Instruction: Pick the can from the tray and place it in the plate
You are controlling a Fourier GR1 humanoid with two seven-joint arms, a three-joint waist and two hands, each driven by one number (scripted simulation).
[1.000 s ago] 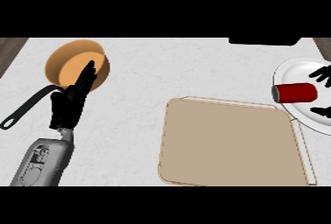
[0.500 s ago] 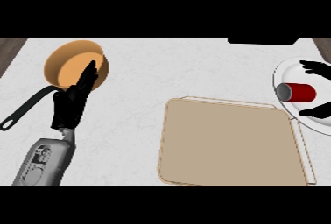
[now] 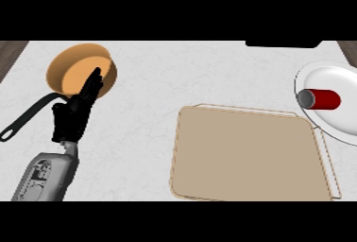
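A red can (image 3: 321,99) with a grey metal end is seen lying on its side on the plate (image 3: 342,124), its grey end turned toward the left hand (image 3: 77,109) and its smooth round body resting across the plate's left rim. The plate is white, glossy and round, with a raised rim, and is cut off by the view's right edge; it lies far to the right of the hand, across the counter (image 3: 181,75). The plate's lower left rim is met or slightly overlapped by the far right corner of the tray (image 3: 247,156), a flat tan slab with rounded corners and a thin pale lip, nothing being carried on it. The tray is placed to the right of the hand and a little nearer the view's lower edge. The counter is pale and faintly marbled. The left hand is black and is held open, fingers straight and pressed together, pointing up and away from its grey forearm. Its fingertips are seen over the near rim of a pan (image 3: 78,69), a round orange vessel with a matte inside. The pan's black curved handle (image 3: 28,117) runs down just to the left of the hand. The right hand is not shown.
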